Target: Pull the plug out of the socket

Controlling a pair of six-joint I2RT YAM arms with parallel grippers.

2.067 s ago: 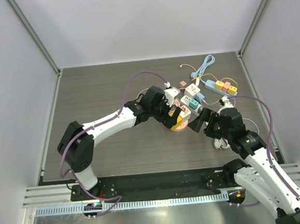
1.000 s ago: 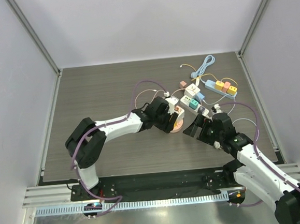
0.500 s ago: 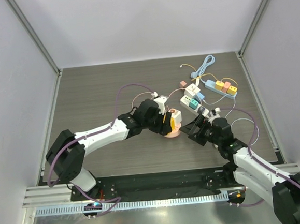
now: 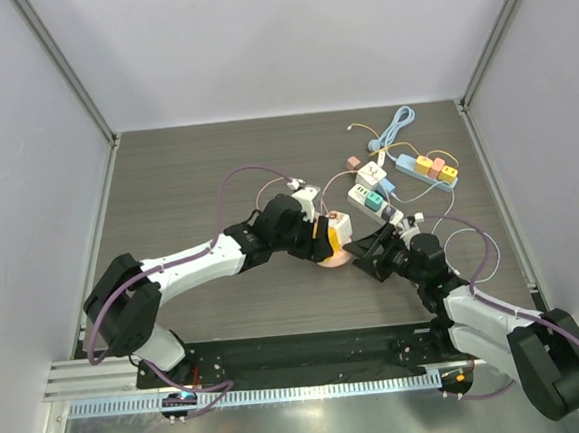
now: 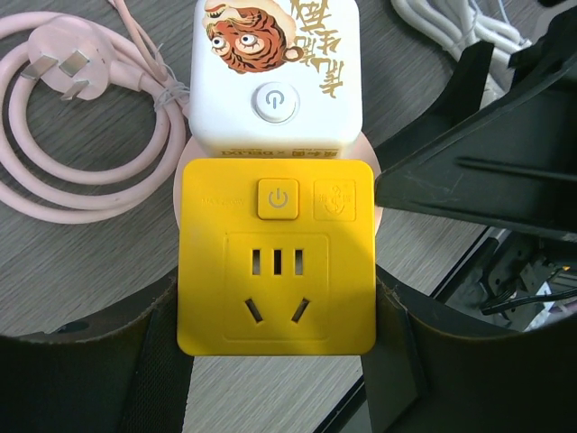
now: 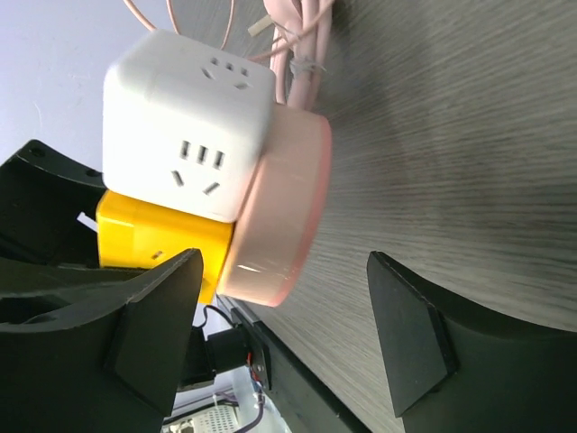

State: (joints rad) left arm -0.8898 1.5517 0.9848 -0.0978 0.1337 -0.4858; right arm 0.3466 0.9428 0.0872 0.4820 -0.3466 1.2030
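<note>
Right hand (image 4: 373, 253) moved in toward 8 o'clock, jaws apart astride pink socket base (image 6: 281, 198) | left hand (image 5: 278, 365) clamps yellow plug (image 5: 276, 262) | likely rigid, slick — grip flat sides

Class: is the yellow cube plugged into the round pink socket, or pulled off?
Plugged in: the yellow cube sits flush against the pink socket, beside the white cube, gripped by the left hand.

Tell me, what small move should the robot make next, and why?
Probably close the right gripper on the pink base: its open jaws flank it without gripping. The left gripper clamps the yellow cube plugged into it, so bracing the base should let the cube pull off.
</note>
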